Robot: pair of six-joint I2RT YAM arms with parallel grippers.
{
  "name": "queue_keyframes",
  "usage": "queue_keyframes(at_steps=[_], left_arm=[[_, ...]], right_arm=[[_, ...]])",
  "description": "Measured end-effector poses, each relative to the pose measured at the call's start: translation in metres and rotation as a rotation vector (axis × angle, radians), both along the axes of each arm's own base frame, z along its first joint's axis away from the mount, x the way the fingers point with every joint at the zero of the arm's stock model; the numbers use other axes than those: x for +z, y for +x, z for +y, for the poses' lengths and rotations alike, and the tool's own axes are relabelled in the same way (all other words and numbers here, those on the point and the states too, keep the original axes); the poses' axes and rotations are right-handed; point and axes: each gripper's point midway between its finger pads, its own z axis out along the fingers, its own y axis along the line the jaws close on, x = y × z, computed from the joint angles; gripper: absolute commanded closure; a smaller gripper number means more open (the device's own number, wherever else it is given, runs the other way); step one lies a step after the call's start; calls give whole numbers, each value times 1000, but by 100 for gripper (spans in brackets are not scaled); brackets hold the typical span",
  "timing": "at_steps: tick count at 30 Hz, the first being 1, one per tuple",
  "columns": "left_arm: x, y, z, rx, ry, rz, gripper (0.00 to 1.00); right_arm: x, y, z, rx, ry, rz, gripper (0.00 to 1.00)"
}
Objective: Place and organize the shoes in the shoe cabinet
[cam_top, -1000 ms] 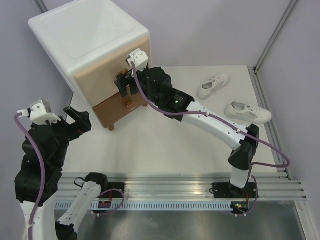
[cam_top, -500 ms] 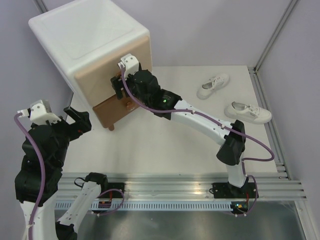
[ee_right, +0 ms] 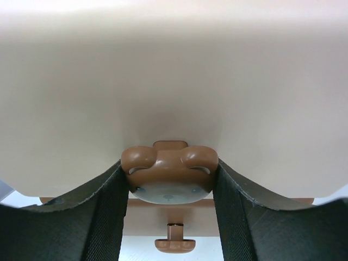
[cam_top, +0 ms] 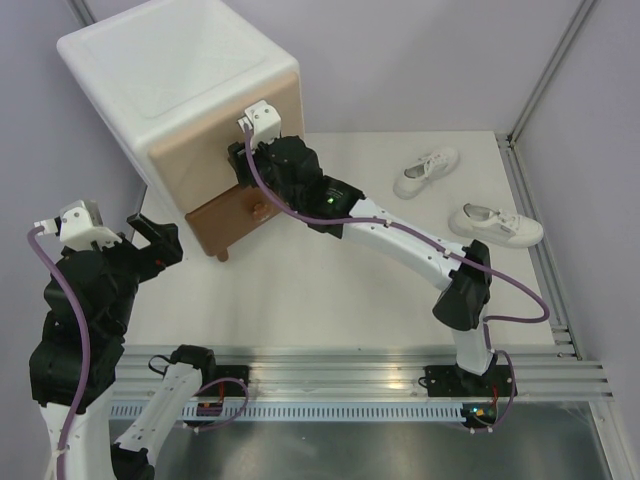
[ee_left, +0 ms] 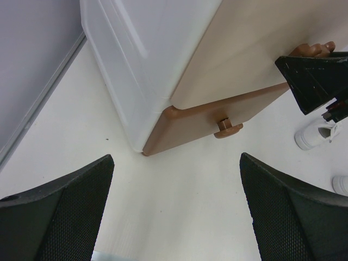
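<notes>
The shoe cabinet (cam_top: pixel 180 90) is seen in the upper left of the top view, standing on the table (cam_top: pixel 330 290) with its fronts turned toward the lower right of the frame. The beige upper front (cam_top: pixel 215 150) is set above the brown lower front (cam_top: pixel 225 222). The right gripper (cam_top: pixel 240 165) is held against the beige upper front, the arm being stretched diagonally across the middle of the frame from the lower right.

In the right wrist view the bear-shaped upper knob (ee_right: pixel 169 174) is found at the centre, and the two dark fingers (ee_right: pixel 106 217) are pressed against its left and right sides, so the right gripper is clamped on the upper knob. The lower knob (ee_right: pixel 174 243) is seen just beneath, at the bottom edge of that frame, untouched.

The left gripper (cam_top: pixel 150 235) is held in the air at the left of the top view, near the cabinet's lower corner but apart from it. In the left wrist view its fingers (ee_left: pixel 65 206) are spread wide, with nothing between them.

Two white sneakers are laid on the table at the right of the top view: one (cam_top: pixel 427 171) toward the upper right, the other (cam_top: pixel 495 224) below and further right. They are kept well apart from the cabinet and from each other.
</notes>
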Motion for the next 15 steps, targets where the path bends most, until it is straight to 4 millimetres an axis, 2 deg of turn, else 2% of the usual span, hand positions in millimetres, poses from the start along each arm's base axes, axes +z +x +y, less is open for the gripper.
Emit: queue_keyframes(at_steps=[1,3,4,7,15], left_arm=[[0,0,0,0,0,0,0],[0,0,0,0,0,0,0],[0,0,0,0,0,0,0],[0,0,0,0,0,0,0],[0,0,0,1,0,-1,0]], right_arm=[[0,0,0,0,-1,0,60],[0,0,0,0,-2,-2,66],[0,0,0,1,-2,-2,73],[-1,-2,-2,4,1,-5,81],[-2,-19,-24,20,-17,8,85]])
